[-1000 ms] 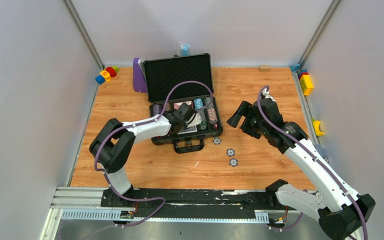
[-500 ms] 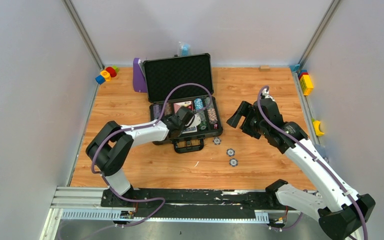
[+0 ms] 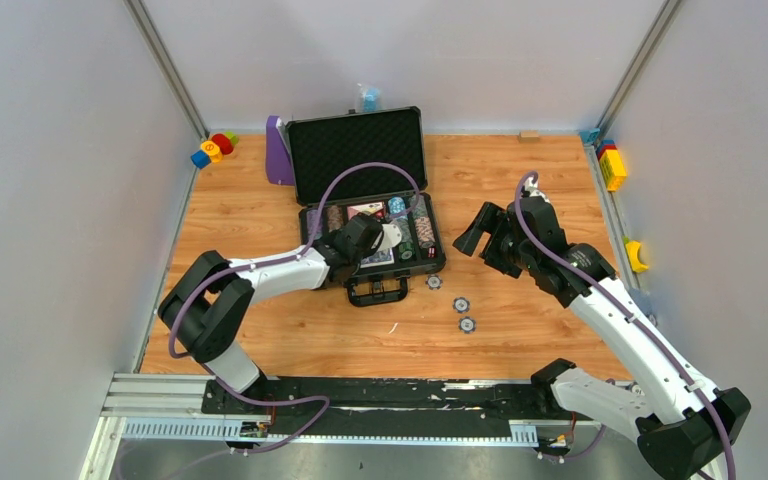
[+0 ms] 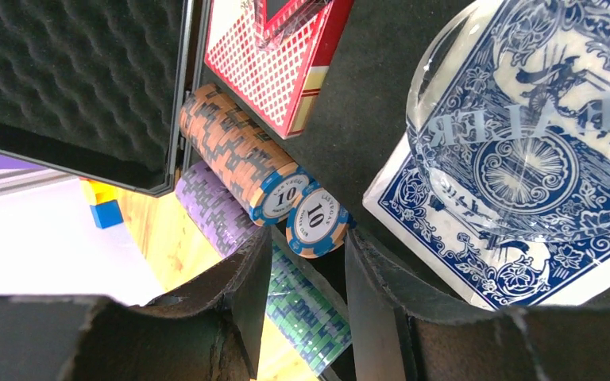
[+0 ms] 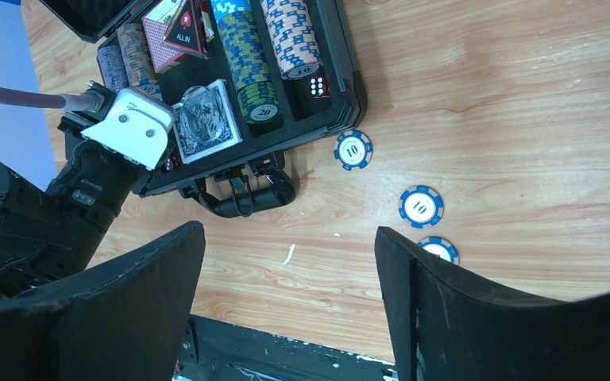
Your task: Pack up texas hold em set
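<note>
Over the last second the left hand has been raised slightly and turned, staying over the left part of the briefcase. The right hand has not been moved; it is held to the right of the briefcase, jaws spread wide and empty.

The left jaws are set partly apart, with a blue-and-white chip standing on edge between their tips at the end of the orange chip row. Whether it is pinched or already released cannot be told. It is judged that one chip is being seated, with packing unfinished.

The briefcase lies open on the counter, lid upright. Chip rows, a red deck and a blue deck under a clear dealer button are seated in its foam. Three loose chips are left just beyond its near right corner.
</note>
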{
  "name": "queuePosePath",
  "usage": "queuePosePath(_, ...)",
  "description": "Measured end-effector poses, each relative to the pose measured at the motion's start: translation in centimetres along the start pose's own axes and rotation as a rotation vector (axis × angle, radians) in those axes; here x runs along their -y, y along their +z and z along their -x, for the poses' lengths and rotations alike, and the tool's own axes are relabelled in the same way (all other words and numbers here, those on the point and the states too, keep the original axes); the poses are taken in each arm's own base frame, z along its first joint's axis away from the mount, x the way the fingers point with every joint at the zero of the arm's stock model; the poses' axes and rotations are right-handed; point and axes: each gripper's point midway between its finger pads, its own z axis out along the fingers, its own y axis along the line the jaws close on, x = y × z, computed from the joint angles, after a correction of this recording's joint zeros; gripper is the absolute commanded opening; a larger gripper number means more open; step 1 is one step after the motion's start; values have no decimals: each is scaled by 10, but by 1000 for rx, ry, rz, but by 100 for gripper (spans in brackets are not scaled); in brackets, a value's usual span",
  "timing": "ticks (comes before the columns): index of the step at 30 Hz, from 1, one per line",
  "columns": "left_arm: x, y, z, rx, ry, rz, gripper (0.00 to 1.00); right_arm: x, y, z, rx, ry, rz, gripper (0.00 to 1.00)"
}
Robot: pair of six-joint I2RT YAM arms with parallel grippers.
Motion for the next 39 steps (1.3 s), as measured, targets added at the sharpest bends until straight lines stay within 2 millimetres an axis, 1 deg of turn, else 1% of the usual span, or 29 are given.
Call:
queuePosePath(8, -2, 0, 3, 11, -9, 13, 46, 0, 0, -1, -3, 0, 3, 79)
queuePosePath(13, -1, 0, 5, 18, -17, 5, 32, -1, 0, -1, -6, 0, 6, 79)
queuePosePath(18, 3, 1, 5, 20, -17, -21, 27, -1, 0, -1, -7, 0, 6, 79)
queuePosePath(24, 2, 2, 6, 2, -17, -35, 23, -1, 0, -1, -8, 1, 6, 79)
queuePosePath(27, -6, 4, 8, 4, -39, -17, 23, -1, 0, -1, -8, 1, 6, 79)
queuePosePath(30, -23, 8, 10, 7, -85, 20, 25, -1, 0, -2, -9, 2, 6, 79)
queuePosePath(31, -26, 9, 10, 5, -101, 22, 25, -1, 0, -2, -11, 3, 8, 79)
queuePosePath(39, -26, 12, 9, -9, -126, 6, 36, -2, 0, -3, -15, 4, 9, 79)
